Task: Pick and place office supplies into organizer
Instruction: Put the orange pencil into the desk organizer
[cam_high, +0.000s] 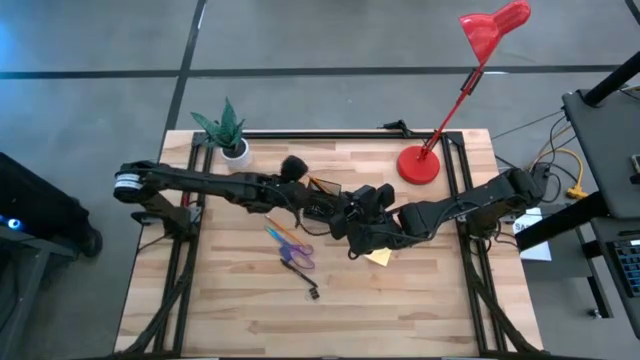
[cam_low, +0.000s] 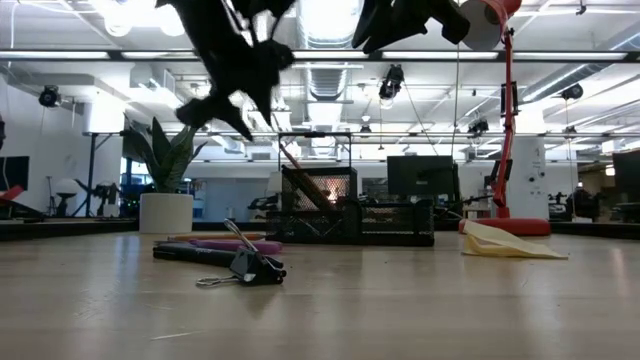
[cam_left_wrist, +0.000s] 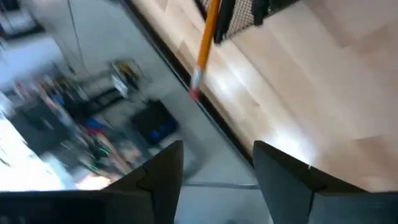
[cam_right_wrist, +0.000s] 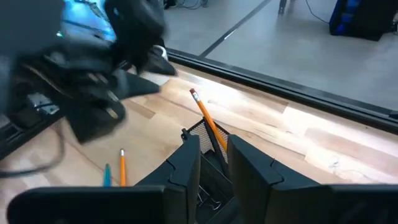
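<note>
An orange wooden pencil with a red eraser tip is leaning tilted in the small black mesh organizer, which is sitting mid-table on the light wooden table. The left gripper is hanging just beside the organizer with its fingers spread and nothing between them. The right gripper is hovering over the organizer; whether its narrow-set fingers are pinching anything cannot be told. Purple-handled scissors, a black binder clip and a yellow sticky-note pad are lying on the table nearby.

Left gripper raised mid-table, fingers apart (nothing between them), right gripper close opposite
</note>
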